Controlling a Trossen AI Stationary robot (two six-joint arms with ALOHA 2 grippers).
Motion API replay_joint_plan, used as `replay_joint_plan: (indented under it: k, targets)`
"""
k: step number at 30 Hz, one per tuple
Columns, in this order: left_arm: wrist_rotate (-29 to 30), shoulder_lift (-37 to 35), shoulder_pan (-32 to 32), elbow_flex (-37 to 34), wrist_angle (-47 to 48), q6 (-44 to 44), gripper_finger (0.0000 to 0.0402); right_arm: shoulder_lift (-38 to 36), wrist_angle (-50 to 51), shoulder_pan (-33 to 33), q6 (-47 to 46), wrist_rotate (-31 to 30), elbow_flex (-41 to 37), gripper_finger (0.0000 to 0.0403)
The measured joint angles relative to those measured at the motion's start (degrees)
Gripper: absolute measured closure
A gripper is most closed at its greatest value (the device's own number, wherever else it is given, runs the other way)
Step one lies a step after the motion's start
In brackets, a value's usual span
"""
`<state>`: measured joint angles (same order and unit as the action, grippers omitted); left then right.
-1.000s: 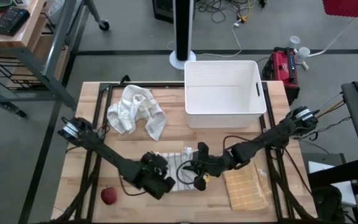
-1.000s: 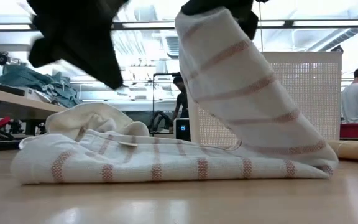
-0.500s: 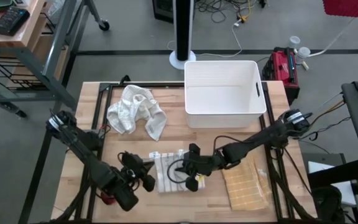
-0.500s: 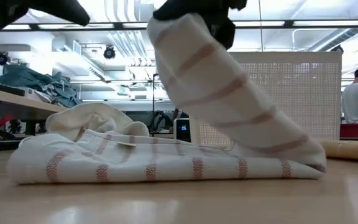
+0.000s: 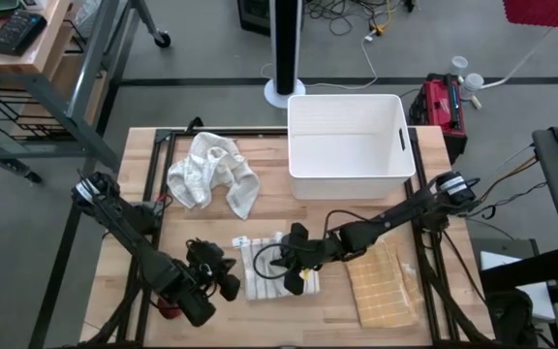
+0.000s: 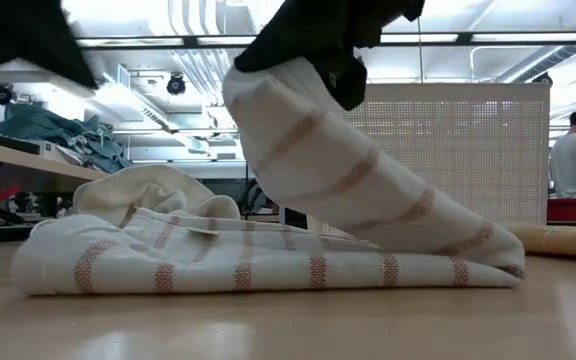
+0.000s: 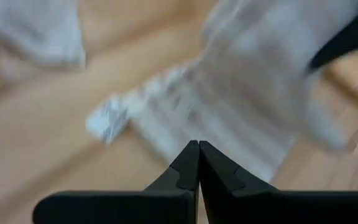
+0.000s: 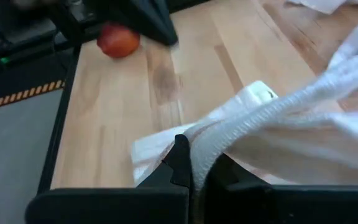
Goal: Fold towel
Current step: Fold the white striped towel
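Now, line by line:

Towel: we see the striped towel (image 5: 264,267) lying near the front edge of the table (image 5: 260,199), between the two arms, already doubled flat.

Right claw: our right gripper (image 5: 295,267) is clenched on one edge of the towel and holds it lifted; in the low view that flap arches up from the right end toward the left.

What changed: over the last second the right gripper has carried the flap leftward across the towel and a little lower, so the arch now leans further over the flat layers.

Left claw: our left gripper (image 5: 223,274) is shut on nothing; it has pulled back from the towel to just beside its left edge, near the apple (image 8: 118,40).

Meaning: we judge the fold is mid-sweep, and the flap needs laying down and releasing.

Elsewhere: a crumpled white cloth (image 5: 211,173), a white bin (image 5: 347,145) and a tan folded cloth (image 5: 384,294) sit apart, untouched.
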<state>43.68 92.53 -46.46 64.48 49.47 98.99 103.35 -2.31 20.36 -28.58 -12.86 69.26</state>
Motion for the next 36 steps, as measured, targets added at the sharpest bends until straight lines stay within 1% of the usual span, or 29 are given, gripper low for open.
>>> replay_joint_plan:
  k: [4, 6, 9, 12, 13, 16, 18, 24, 32, 36]
  targets:
    - [-6.2, 1.6, 0.0, -6.1, -7.5, 2.7, 0.0401, 1.3, -0.5, -0.3, 0.1, 1.5, 0.9, 0.0403]
    - [-7.2, 2.3, 0.0, -9.1, -13.5, 3.2, 0.0401, 2.4, -1.9, -0.4, 0.1, 2.5, 1.9, 0.0403]
    - [-8.7, 3.6, 0.3, -12.9, -20.7, 3.6, 0.0401, 3.8, -1.1, -0.6, 0.1, 3.0, 3.4, 0.0403]
    - [-8.7, 5.2, 0.4, -15.2, -27.5, 3.6, 0.0401, 5.1, -1.0, -0.9, 0.1, 4.1, 5.0, 0.0403]
    - [-8.7, 5.5, 0.4, -15.8, -28.4, 3.6, 0.0401, 5.7, -1.2, -1.0, 0.1, 4.4, 5.5, 0.0403]
    - [-8.5, 6.8, 0.4, -16.1, -30.1, 3.6, 0.0401, 7.6, -1.0, -1.1, 0.1, 4.8, 7.2, 0.0403]
    - [-7.7, 6.8, 0.4, -16.2, -29.6, 3.7, 0.0401, 8.9, -0.7, -1.4, 0.1, 5.7, 8.4, 0.0403]
    - [-2.9, 6.1, 0.0, -15.1, -30.0, 2.2, 0.0401, 11.6, -0.2, -2.0, -0.3, 6.0, 10.3, 0.0403]
    - [-2.6, 6.1, -0.4, -14.3, -30.0, 1.4, 0.0401, 13.5, -0.1, -2.9, -0.6, 6.6, 11.4, 0.0401]
    - [-2.6, 6.1, -0.4, -14.3, -30.2, 1.4, 0.0401, 13.5, -0.7, -2.9, -0.3, 6.9, 11.3, 0.0377]
